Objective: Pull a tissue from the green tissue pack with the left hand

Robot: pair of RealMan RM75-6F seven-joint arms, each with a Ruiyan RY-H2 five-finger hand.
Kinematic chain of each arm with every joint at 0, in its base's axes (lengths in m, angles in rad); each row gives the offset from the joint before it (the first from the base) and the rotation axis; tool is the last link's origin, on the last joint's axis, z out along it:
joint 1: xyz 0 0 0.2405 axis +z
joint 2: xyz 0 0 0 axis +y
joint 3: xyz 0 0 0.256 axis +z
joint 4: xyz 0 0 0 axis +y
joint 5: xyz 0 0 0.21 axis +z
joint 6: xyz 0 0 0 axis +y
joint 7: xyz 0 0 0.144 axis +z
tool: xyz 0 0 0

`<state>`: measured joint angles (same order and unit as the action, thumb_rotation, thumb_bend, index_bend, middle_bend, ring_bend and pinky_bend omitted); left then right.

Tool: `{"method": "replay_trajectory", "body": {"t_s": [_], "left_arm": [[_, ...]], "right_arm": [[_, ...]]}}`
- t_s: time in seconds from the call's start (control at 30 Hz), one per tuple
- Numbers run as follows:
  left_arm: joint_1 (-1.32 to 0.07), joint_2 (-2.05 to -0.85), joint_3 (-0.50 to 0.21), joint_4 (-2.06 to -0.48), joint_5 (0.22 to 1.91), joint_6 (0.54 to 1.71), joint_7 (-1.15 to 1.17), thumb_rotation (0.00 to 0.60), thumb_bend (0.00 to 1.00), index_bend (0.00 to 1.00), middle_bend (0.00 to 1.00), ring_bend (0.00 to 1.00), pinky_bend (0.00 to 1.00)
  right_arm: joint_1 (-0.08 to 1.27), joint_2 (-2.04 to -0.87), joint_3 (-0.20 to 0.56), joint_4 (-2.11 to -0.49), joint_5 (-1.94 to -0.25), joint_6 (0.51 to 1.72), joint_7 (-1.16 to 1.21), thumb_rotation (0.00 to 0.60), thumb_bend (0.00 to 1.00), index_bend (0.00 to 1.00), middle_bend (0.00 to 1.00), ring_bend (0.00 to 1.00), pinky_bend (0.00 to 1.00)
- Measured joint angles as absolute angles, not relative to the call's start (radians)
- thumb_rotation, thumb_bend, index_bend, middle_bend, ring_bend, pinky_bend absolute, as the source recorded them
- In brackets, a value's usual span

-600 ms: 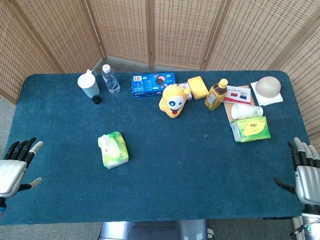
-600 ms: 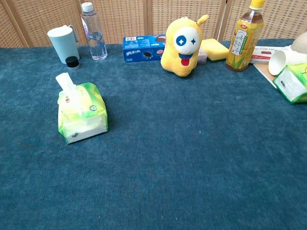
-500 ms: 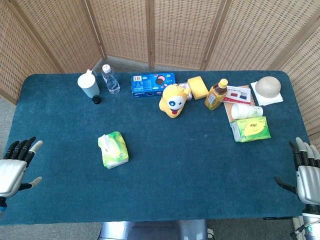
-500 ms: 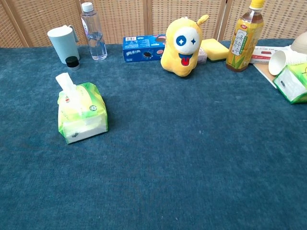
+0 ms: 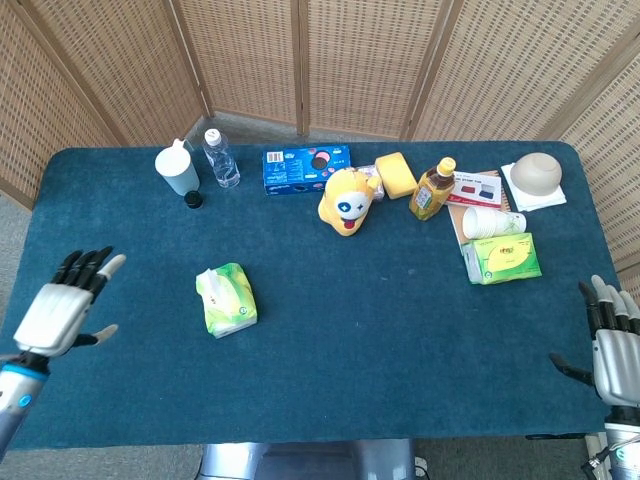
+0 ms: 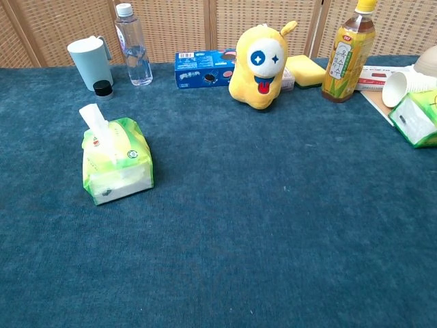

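Note:
The green tissue pack lies on the blue table left of centre, and a white tissue sticks up from its top. My left hand hovers over the table's left part, well left of the pack, open with fingers spread and nothing in it. My right hand is at the table's front right corner, open and empty. The chest view shows the pack but neither hand.
Along the back stand a pale cup, a black cap, a water bottle, a blue box, a yellow plush toy, a sponge and a tea bottle. Another green tissue box, paper cups and a bowl sit right.
My left hand has moved inward and forward over the table toward the tissue pack. The right hand has barely moved.

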<state>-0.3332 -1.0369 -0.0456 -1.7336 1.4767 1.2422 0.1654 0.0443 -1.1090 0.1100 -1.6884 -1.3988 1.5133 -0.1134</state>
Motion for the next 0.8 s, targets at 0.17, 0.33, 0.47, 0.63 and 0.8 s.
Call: {"method": "replay_trajectory", "body": {"t_s": [0.17,0.33,0.47,0.63,0.8], "left_arm": [[-0.433,-1.116,-0.086,-1.66,1.456,1.129,0.199,0.6,0.0,0.08,0.0,0.0,0.0],[-0.525,-1.231,-0.112,-1.557,1.447,1.04,0.264,0.6,0.0,0.09,0.0,0.0,0.01],[-0.57,-1.293,-0.13,-1.528,1.408,0.996,0.325,0.6,0.02,0.09,0.0,0.0,0.02],[-0.604,-1.344,-0.14,-1.508,1.36,0.968,0.401,0.6,0.11,0.14,0.03,0.02,0.05],[-0.632,-1.382,-0.158,-1.496,1.33,0.967,0.441,0.6,0.17,0.17,0.04,0.03,0.07]], "right_arm": [[0.049,-1.105,0.113,-1.69,-1.381,1.492,-0.107,0.6,0.0,0.0,0.0,0.0,0.0],[0.053,-1.099,0.116,-1.69,-1.37,1.479,-0.096,0.6,0.0,0.0,0.0,0.0,0.0],[0.052,-1.095,0.117,-1.69,-1.369,1.478,-0.084,0.6,0.0,0.0,0.0,0.0,0.0],[0.051,-1.085,0.12,-1.691,-1.365,1.475,-0.061,0.6,0.0,0.0,0.0,0.0,0.0],[0.05,-1.078,0.121,-1.691,-1.359,1.469,-0.048,0.6,0.0,0.0,0.0,0.0,0.0]]}}
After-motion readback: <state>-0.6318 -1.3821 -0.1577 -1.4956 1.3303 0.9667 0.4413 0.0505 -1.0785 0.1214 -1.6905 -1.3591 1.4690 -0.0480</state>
